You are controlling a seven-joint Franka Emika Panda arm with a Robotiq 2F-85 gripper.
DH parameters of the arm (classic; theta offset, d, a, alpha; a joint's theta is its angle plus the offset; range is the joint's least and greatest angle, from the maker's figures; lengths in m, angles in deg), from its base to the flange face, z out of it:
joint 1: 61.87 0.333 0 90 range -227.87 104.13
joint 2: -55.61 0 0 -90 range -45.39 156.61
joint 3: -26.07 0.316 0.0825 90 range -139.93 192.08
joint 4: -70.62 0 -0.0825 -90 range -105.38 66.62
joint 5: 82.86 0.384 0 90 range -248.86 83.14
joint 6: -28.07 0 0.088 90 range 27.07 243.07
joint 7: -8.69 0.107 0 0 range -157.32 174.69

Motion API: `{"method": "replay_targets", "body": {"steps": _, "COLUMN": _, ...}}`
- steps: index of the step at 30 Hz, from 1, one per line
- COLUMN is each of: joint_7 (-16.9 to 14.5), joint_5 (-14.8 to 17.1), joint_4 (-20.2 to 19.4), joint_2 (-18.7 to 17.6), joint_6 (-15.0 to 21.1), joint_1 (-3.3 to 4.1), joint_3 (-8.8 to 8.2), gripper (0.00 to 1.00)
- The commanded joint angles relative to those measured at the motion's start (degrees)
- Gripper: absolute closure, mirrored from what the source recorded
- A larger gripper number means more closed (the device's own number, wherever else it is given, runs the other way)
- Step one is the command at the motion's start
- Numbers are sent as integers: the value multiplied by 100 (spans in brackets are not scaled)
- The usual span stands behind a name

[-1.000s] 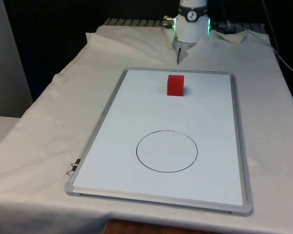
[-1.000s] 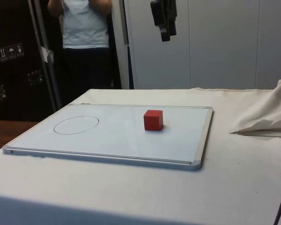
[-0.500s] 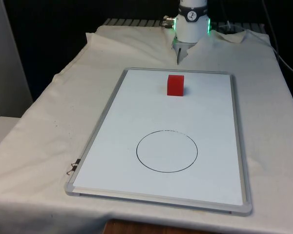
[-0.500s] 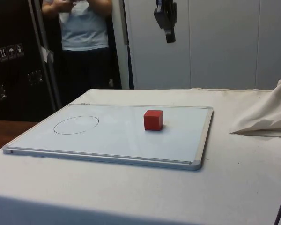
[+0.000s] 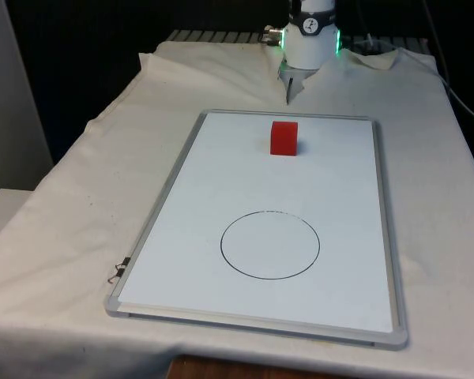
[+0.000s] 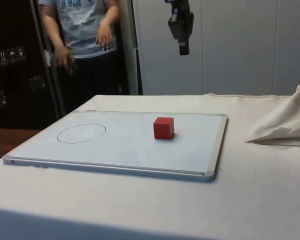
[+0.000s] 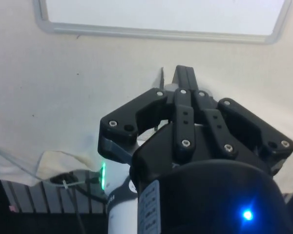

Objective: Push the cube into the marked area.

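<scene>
- The small red cube point(image 5: 284, 137) sat at the upper centre of the white metal-framed board point(image 5: 188, 154), well apart from the black drawn circle point(image 5: 270, 245).
- The black two-finger gripper point(image 6: 183, 49), fingers pressed together, hung high above; it needed to descend behind the cube, then push straight toward the circle.

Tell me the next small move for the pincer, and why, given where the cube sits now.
Probably lower the pincer to board height behind the red cube, on its side away from the drawn circle. In the side view it hangs high above the whiteboard, touching nothing, and the cube sits well short of the circle.
</scene>
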Motion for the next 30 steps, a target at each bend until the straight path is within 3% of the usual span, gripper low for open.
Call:
{"method": "replay_targets", "body": {"steps": 1, "joint_7": 46, "joint_5": 46, "joint_4": -80, "joint_2": 57, "joint_6": 115, "joint_1": 17, "joint_3": 11, "gripper": 100}}
{"method": "replay_targets", "body": {"steps": 6, "joint_7": 57, "joint_5": 178, "joint_4": -275, "joint_2": 17, "joint_6": 447, "joint_1": 23, "joint_3": 57, "gripper": 100}}
{"method": "replay_targets", "body": {"steps": 8, "joint_7": 17, "joint_5": 143, "joint_4": -218, "joint_2": 29, "joint_6": 304, "joint_1": 6, "joint_3": 46, "gripper": 100}}
{"method": "replay_targets", "body": {"steps": 9, "joint_7": 57, "joint_5": 212, "joint_4": -338, "joint_2": -40, "joint_6": 567, "joint_1": 23, "joint_3": 80, "gripper": 100}}
{"method": "replay_targets", "body": {"steps": 14, "joint_7": 63, "joint_5": 304, "joint_4": -435, "joint_2": -292, "joint_6": 877, "joint_1": 29, "joint_3": 155, "gripper": 100}}
{"method": "replay_targets", "body": {"steps": 15, "joint_7": 29, "joint_5": 275, "joint_4": -413, "joint_2": -252, "joint_6": 791, "joint_1": 11, "joint_3": 149, "gripper": 100}}
{"method": "replay_targets", "body": {"steps": 30, "joint_7": 80, "joint_5": 435, "joint_4": -458, "joint_2": -1192, "joint_6": 1667, "joint_1": 40, "joint_3": 344, "gripper": 100}}
